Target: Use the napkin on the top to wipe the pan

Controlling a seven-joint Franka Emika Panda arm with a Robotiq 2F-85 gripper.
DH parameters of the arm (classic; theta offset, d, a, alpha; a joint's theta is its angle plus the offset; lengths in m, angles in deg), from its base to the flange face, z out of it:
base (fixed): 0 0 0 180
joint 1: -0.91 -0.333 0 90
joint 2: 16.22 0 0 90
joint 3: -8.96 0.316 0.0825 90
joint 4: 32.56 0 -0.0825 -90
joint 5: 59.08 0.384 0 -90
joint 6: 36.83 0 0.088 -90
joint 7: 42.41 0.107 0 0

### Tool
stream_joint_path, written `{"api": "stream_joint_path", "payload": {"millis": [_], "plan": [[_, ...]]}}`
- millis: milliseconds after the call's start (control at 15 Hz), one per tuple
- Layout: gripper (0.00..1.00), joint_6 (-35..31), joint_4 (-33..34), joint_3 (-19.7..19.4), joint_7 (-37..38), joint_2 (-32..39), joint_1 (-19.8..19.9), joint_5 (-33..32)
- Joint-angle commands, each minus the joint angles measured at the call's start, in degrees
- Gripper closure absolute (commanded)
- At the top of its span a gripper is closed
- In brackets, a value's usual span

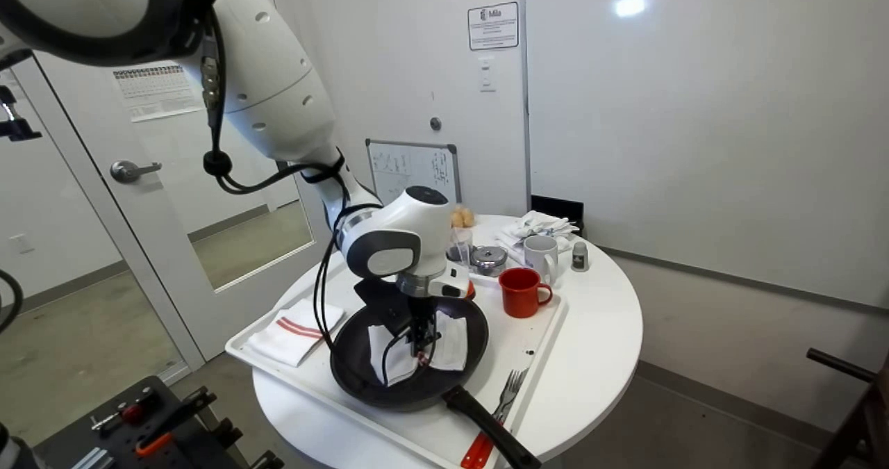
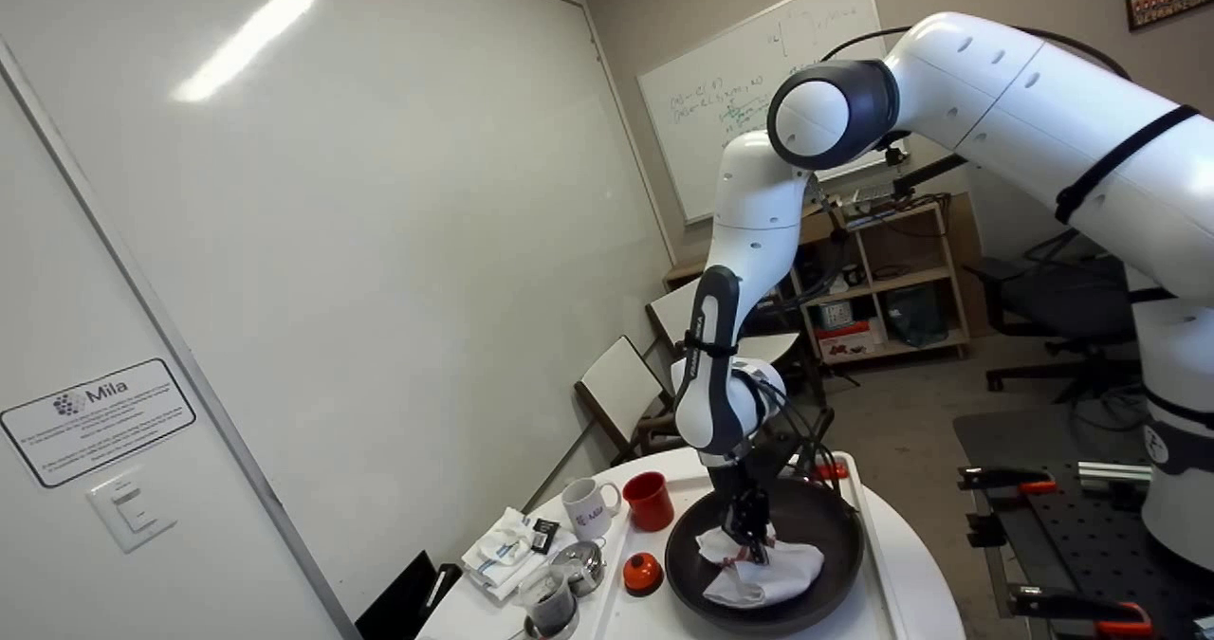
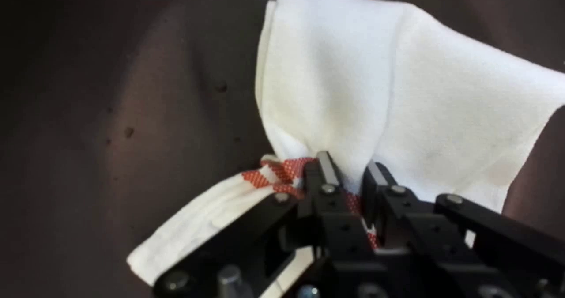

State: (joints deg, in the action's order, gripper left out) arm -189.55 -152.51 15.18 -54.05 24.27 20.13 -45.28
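Note:
A white napkin with red stripes [image 3: 331,68] lies bunched in the dark pan [image 1: 361,361]. The napkin shows in both exterior views [image 1: 451,344] [image 2: 782,574]. My gripper [image 3: 348,170] points down into the pan, its fingers shut on a fold of the napkin near the red stripes. White ends spread to both sides of the fingers on the pan floor. The gripper shows in both exterior views [image 1: 420,344] [image 2: 754,545]. A few dark specks [image 3: 129,132] lie on the pan floor in the wrist view. A folded white napkin with red stripes [image 1: 295,333] lies left of the pan.
The pan stands on a white tray [image 1: 312,403] on a round table [image 1: 604,337]. Its black handle [image 1: 493,431] passes red-handled cutlery [image 1: 510,392]. A red mug [image 1: 519,292], white mug [image 1: 540,252], metal pot [image 1: 489,259], small bottle [image 1: 580,256] and orange-red object [image 2: 642,576] stand nearby.

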Motion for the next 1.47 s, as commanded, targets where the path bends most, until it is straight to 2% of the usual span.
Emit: {"api": "stream_joint_path", "payload": {"millis": [0, 267, 533, 800, 1067, 1400], "plan": [[0.96, -3.77, -3.1, 0.86, -2.99, 0.08, 3.74, 3.54], [0.96, -5.49, -5.31, 0.91, -3.24, -1.14, 5.5, 5.12], [0.96, -6.43, -5.93, 1.43, -3.01, -1.52, 5.06, 4.71], [0.96, -5.41, -3.79, 2.04, -1.59, -1.14, -0.54, 1.71], [0.96, -4.1, -1.59, 2.11, -0.39, -0.85, -7.74, -1.97], [0.96, -3.1, 0.95, 2.74, -0.99, 0.55, -11.58, -4.39]]}}
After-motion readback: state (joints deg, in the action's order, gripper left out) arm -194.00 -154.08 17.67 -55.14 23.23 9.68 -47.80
